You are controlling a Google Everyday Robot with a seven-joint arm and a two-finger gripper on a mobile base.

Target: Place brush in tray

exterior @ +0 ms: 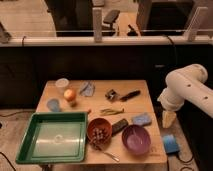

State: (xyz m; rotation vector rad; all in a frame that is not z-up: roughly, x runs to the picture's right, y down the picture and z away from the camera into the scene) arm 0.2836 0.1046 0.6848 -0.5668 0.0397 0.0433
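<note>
While beside table (pixel 143 103), tool (pixel 169 119) off brush (pixel 122 95).

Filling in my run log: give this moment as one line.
brush: on table, ungrasped | tray: no brush inside | gripper: off table's right edge, apart from brush

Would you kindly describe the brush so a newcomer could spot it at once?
On the table, the brush lies near the far right corner; the gripper hangs beyond the right edge. Unlike the flat black block, it has a slim handle and grey head.
</note>
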